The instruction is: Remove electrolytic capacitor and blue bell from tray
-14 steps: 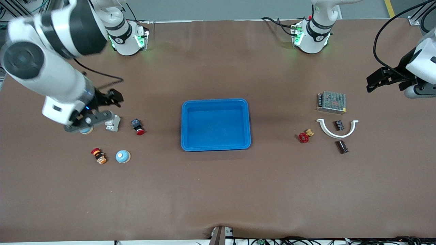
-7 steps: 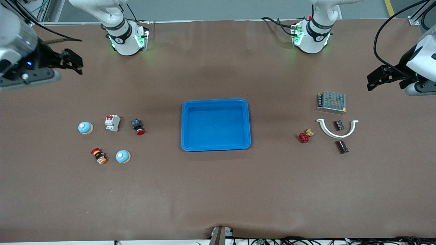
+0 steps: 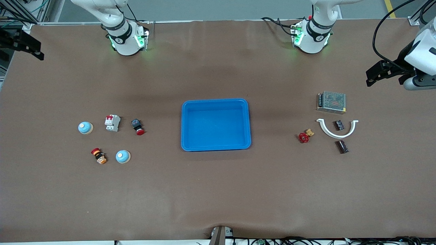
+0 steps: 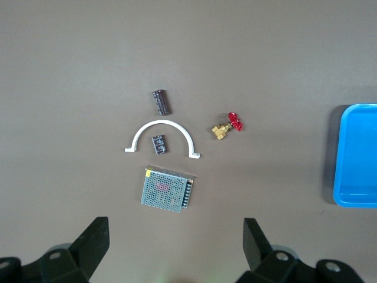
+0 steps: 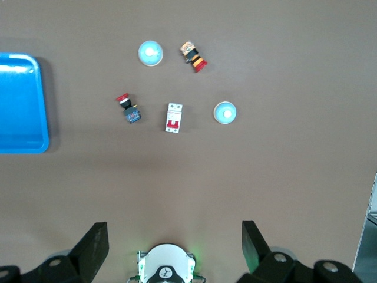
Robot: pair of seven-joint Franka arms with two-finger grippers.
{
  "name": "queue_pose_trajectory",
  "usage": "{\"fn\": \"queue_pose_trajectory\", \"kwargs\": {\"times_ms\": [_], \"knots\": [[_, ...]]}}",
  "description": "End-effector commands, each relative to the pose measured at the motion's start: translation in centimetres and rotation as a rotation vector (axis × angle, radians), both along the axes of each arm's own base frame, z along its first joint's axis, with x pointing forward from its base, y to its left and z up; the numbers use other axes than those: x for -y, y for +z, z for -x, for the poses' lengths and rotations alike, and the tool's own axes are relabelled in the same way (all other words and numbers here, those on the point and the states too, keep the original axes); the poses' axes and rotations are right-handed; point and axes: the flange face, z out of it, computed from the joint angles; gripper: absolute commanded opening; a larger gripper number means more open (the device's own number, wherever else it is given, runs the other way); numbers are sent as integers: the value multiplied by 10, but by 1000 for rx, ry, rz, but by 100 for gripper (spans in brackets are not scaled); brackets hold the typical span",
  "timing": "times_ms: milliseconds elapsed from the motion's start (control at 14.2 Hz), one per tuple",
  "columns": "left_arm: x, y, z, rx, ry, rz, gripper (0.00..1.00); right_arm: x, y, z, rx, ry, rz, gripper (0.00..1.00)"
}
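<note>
Right gripper [image 3: 25, 47]: withdrawn from over the bell [image 3: 85, 128] and breaker [image 3: 112, 123] to the table's edge at the right arm's end; jaws wide.
Left gripper [image 3: 374, 73]: lifted slightly.

Two white, rounded arm bases with black joint rings [image 3: 124, 37] and glowing green lights stand at the frame's top. Black cables [image 3: 383, 30] loop at upper right. Each black pincer [image 4: 175, 250] has broad, wedge-shaped fingers.
</note>
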Motion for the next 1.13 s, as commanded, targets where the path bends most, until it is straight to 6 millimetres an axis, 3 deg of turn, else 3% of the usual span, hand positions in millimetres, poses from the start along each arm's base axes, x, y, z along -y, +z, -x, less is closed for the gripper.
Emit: {"fn": "queue_pose_trajectory", "kwargs": {"times_ms": [0, 212, 1060], "knots": [[2, 2, 8, 5, -19, -6, 100, 6, -4, -2, 19, -11, -18, 100], [0, 2, 7, 1, -16, -6, 100, 14, -10, -7, 15, -28, -19, 100], [0, 8, 9, 10, -15, 7, 100, 11, -13, -6, 1, -20, -23, 100]]}}
